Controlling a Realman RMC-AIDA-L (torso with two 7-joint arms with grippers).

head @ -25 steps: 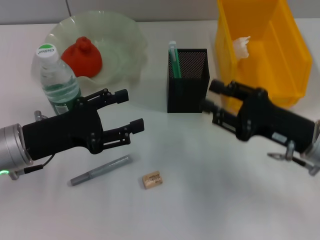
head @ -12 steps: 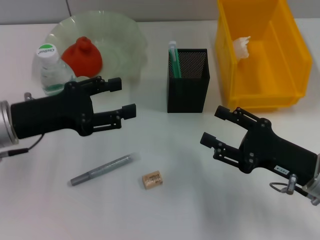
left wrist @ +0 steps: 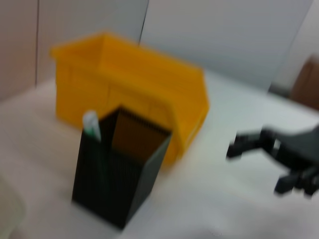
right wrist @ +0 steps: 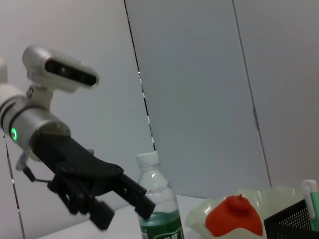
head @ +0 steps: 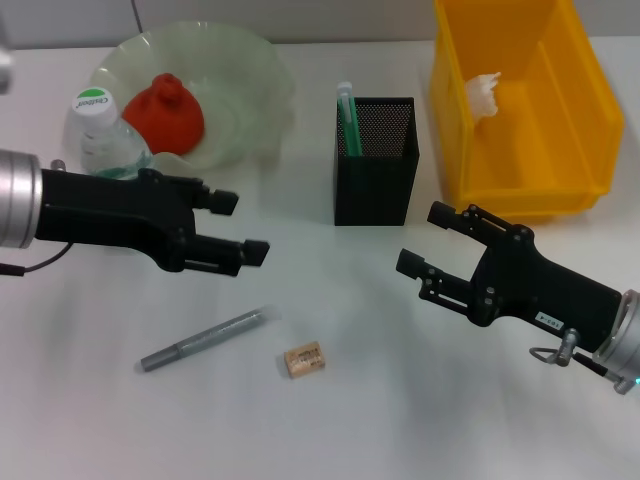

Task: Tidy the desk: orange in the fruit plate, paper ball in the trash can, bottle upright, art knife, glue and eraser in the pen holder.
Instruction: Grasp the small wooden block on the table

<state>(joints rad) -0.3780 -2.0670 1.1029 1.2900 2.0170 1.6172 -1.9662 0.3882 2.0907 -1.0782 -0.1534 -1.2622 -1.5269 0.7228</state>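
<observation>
The left claw (head: 234,227) hangs with jaws apart and empty, the knife (head: 202,340) just below its tips on the desk and the eraser (head: 304,359) beyond that toward the right claw (head: 431,241), which also gapes empty. The knife looks a thin, stiff, light metal stick, likely slick, so pinching it across mid-barrel seems safest. The small, firm eraser should take a grip on its long flat sides.

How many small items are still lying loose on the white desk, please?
2: a grey metallic pen-shaped tool in front of the left claw, and a tiny tan rectangular eraser just beside it. Others may be hidden under the arms.
</observation>
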